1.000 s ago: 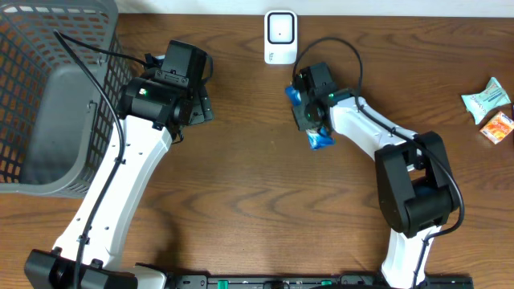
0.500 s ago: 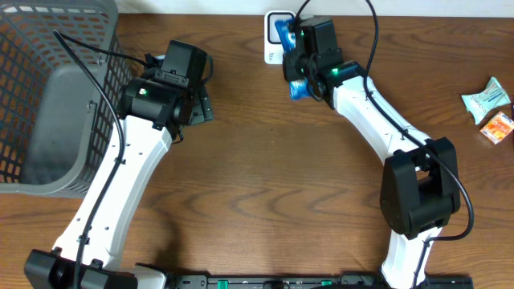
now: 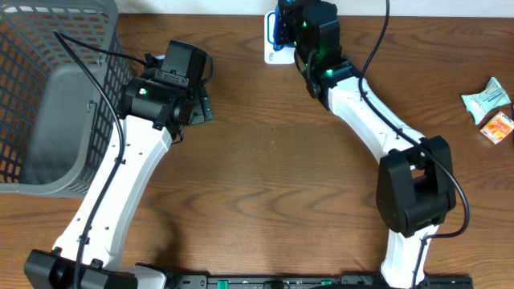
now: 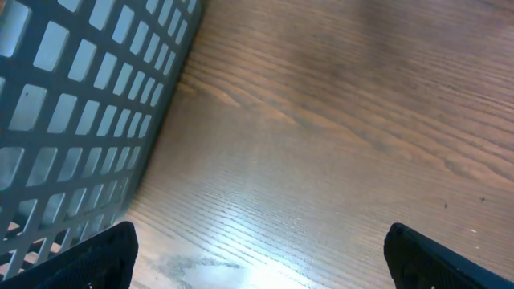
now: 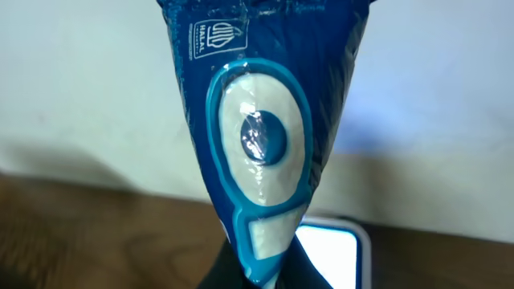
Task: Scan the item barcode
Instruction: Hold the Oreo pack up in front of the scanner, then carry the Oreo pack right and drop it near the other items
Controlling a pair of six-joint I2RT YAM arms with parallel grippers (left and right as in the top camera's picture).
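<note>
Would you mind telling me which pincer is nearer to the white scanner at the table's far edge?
The right. The right pincer, shut on the blue packet, is right at the scanner; the left pincer is open, well off to its left beside the grey basket.

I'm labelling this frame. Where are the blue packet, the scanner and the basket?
blue packet [image 5: 257,136], right wrist view, on the dark dot in its white oval.
scanner [image 5: 329,257], right wrist view, on its lit white face.
basket [image 3: 40,40], overhead view, on its mesh wall.
</note>
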